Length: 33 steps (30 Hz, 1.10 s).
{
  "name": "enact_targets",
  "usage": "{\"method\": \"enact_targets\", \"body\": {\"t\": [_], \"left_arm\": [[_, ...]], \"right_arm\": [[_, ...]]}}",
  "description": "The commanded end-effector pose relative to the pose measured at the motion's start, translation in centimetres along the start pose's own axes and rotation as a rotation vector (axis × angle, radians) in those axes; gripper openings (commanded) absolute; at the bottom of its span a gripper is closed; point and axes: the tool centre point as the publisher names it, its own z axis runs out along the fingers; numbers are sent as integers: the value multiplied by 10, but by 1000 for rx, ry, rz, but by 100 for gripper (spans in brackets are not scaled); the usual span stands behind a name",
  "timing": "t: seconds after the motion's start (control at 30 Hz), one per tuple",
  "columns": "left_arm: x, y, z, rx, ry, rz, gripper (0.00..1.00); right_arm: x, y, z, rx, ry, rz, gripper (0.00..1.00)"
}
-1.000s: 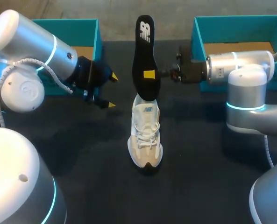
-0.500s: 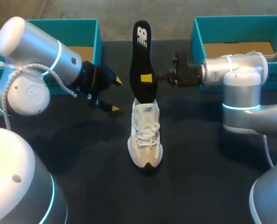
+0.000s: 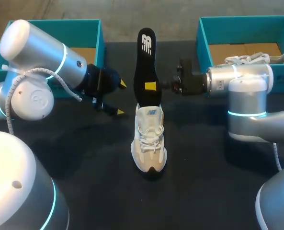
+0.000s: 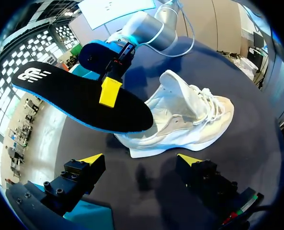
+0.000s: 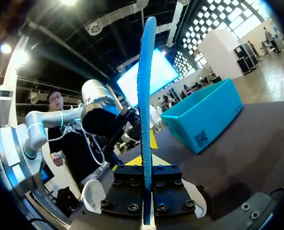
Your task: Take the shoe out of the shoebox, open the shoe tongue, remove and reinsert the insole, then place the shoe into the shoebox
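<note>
The right gripper (image 3: 152,86) is clamped on the black insole (image 3: 145,57), holding it upright on edge above the table (image 3: 204,182). The insole's lower end meets the collar of the white shoe (image 3: 149,139), which stands at table centre, toe toward the near edge. The left gripper (image 3: 121,98) sits left of the insole, fingers spread and clear of it. The far-right shoebox (image 3: 201,36) contains a second white shoe (image 3: 249,59). The far-left shoebox (image 3: 99,43) shows a brown cardboard floor, partly hidden by the left arm.
</note>
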Motion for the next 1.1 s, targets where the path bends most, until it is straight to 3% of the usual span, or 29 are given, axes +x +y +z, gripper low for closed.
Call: {"method": "enact_targets", "body": {"t": [0.03, 1.1], "left_arm": [[1, 0, 2, -6, -8, -1, 100], [1, 1, 3, -27, -18, -9, 100]], "right_arm": [[0, -6, 3, -9, -4, -1, 0], [0, -36, 7, -9, -25, 42, 0]]}}
